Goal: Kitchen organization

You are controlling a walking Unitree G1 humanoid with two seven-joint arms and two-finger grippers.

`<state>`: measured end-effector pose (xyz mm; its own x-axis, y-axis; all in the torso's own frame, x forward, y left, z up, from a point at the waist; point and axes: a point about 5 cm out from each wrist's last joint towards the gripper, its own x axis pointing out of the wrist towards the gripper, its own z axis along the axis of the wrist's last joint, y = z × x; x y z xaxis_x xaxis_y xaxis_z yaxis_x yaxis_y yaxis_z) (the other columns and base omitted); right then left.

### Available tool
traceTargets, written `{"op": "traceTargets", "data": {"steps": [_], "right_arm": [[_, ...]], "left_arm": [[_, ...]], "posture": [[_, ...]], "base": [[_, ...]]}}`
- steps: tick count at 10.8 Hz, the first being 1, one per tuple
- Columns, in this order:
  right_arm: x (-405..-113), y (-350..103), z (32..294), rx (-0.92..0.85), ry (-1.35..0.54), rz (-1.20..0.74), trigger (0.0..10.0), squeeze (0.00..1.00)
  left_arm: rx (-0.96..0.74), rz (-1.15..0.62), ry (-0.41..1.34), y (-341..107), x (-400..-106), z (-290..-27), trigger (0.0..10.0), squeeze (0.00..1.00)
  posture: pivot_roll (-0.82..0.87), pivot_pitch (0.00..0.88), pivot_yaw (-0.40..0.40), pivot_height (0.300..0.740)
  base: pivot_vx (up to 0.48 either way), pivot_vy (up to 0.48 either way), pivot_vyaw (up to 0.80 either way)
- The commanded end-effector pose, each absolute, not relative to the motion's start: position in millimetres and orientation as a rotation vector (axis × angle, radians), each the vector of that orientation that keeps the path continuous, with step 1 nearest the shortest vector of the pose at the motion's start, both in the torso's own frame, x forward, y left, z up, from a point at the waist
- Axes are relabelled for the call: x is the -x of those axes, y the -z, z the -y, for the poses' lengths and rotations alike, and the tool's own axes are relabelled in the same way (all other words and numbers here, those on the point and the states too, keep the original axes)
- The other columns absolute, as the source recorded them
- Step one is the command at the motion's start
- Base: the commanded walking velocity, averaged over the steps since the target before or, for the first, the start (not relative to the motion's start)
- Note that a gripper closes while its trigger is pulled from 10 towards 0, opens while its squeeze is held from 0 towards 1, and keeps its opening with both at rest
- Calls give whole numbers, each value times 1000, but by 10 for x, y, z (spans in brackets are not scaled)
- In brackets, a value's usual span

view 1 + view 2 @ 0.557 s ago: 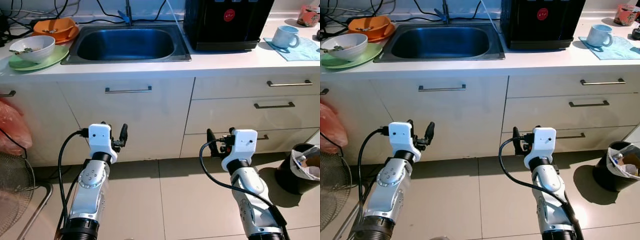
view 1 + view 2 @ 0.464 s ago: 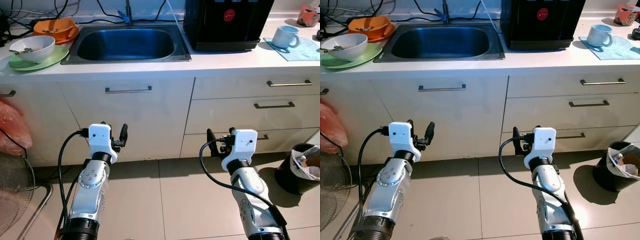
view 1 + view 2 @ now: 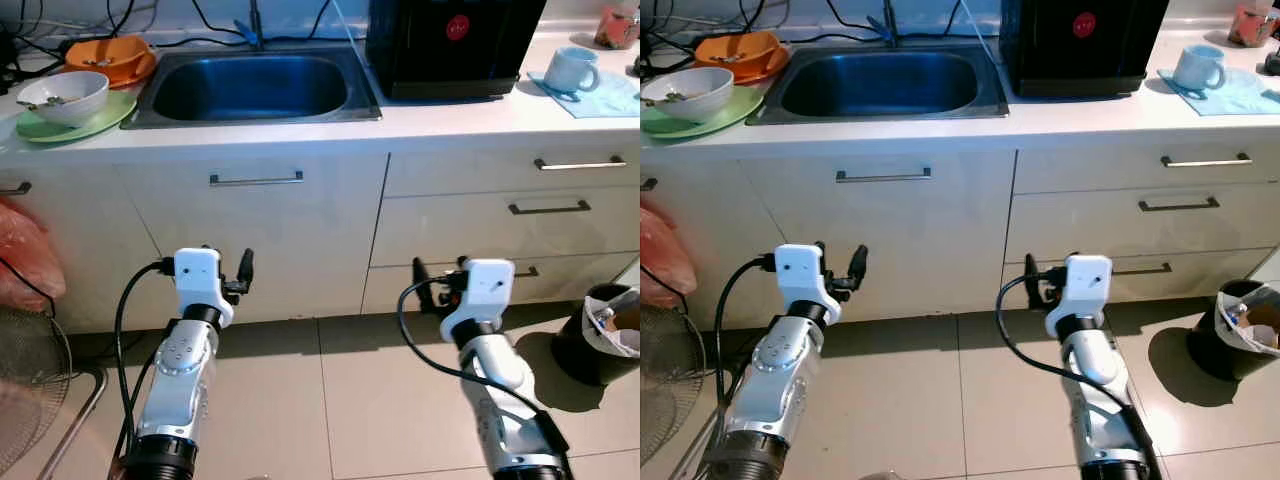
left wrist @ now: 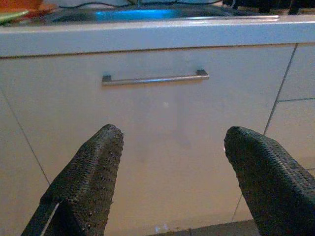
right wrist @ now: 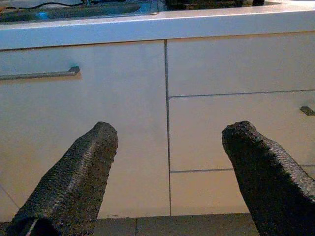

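Observation:
I stand before a white kitchen counter (image 3: pixel 440 125) with a steel sink (image 3: pixel 250 88). At its left end a white bowl (image 3: pixel 65 95) rests on a green plate (image 3: pixel 75 125), with an orange bowl (image 3: pixel 110 55) behind. A pale mug (image 3: pixel 572 70) stands on a blue cloth (image 3: pixel 605 100) at the right. My left gripper (image 3: pixel 228 262) is open and holds nothing, low in front of the cabinet door below the sink. My right gripper (image 3: pixel 440 272) is open too, facing the drawers. In the left wrist view the door's handle (image 4: pixel 155 78) lies ahead of the left gripper (image 4: pixel 172 132).
A black appliance (image 3: pixel 455 45) stands right of the sink. Three drawers with bar handles (image 3: pixel 580 163) fill the right side. A black bin (image 3: pixel 605 335) with rubbish sits on the tiled floor at right. A red bag (image 3: pixel 25 260) and a fan (image 3: pixel 30 385) are at left.
The whole picture has shifted slightly, so the camera moved. Both grippers stay open and hold the same places before the cabinets.

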<state>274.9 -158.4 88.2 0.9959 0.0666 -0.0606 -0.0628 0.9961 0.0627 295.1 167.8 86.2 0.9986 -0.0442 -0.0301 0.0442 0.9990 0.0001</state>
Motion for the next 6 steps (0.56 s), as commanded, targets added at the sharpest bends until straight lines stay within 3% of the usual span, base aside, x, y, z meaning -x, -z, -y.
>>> {"op": "traceTargets", "data": {"steps": [1,6], "right_arm": [[-2760,-898,1585,-69,-61,-52,10000,0],[-2775,-897,1581,-64,-71,-48,10000,0]], "left_arm": [[6,-37,46,-871,-2978,-1680,10000,0],[13,-35,52,-875,-2987,-1677,10000,0]], "posture": [[-4,0,43,740],[0,0,36,740]], "base": [[0,0,0],[0,0,0]]}}
